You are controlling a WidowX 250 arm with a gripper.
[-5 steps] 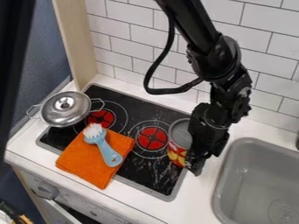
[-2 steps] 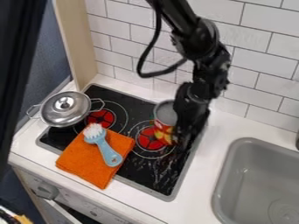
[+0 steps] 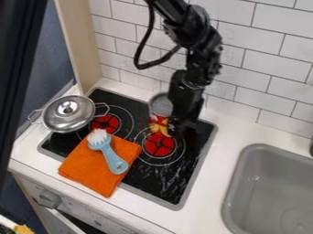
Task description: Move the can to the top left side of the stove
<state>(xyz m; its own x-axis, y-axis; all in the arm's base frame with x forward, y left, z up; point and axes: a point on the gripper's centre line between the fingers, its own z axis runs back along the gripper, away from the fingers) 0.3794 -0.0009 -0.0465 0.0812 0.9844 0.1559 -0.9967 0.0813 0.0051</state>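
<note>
White brick-pattern tiled wall (image 3: 269, 59); pale wooden panel (image 3: 79, 41); bluish surface, perhaps wall (image 3: 45, 59).

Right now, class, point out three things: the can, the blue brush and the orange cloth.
Can (image 3: 161, 105): camera view, on its grey top.
Blue brush (image 3: 112, 157): camera view, on its handle.
Orange cloth (image 3: 89, 172): camera view, on its bare lower half.

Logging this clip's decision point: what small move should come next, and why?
Probably ease the can left along the stove's back: it and the pincer are by the right burner, short of the top left, and the pot sits at the left edge.
</note>
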